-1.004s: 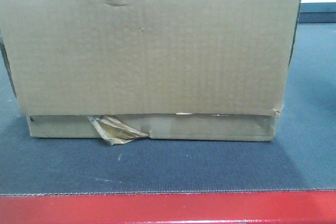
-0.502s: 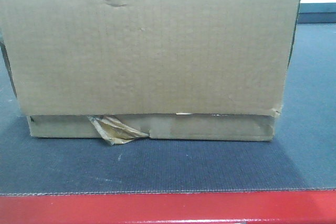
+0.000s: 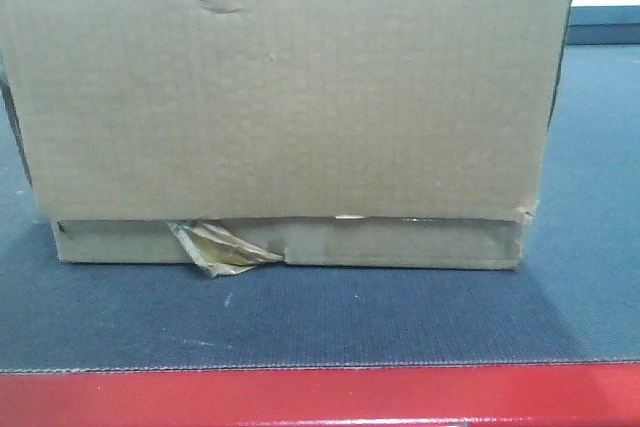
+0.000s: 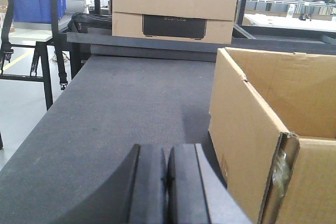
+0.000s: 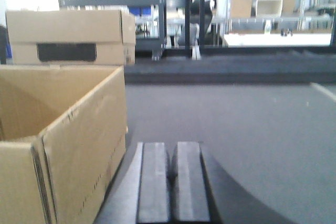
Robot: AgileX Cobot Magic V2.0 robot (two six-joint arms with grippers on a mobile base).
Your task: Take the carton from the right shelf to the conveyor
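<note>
Status: the carton (image 3: pixel 285 97) sits flat on the conveyor (image 3: pixel 300 322), its near face close behind the belt's red front edge (image 3: pixel 320 397). The transfer appears complete; in my judgement all that may be left is drawing both arms clear. The right shelf is not visible in any view.

End effectors: the left gripper (image 4: pixel 167 182) has its two pads pressed together with nothing between them, hanging over bare belt just left of the carton's left wall. The right gripper (image 5: pixel 172 182) is likewise clenched on nothing, just right of the carton's right wall. Neither touches the cardboard as far as the wrist views show.

Condition: the carton is open-topped, with a creased upper edge. A strip of peeling tape (image 3: pixel 220 247) hangs at the lower flap, left of centre.

Count: one task carton; one second carton (image 4: pixel 175 8) with a dark panel, at the far end of the belt; one blue bin (image 4: pixel 31 3) far left, off the belt; two grippers.
</note>
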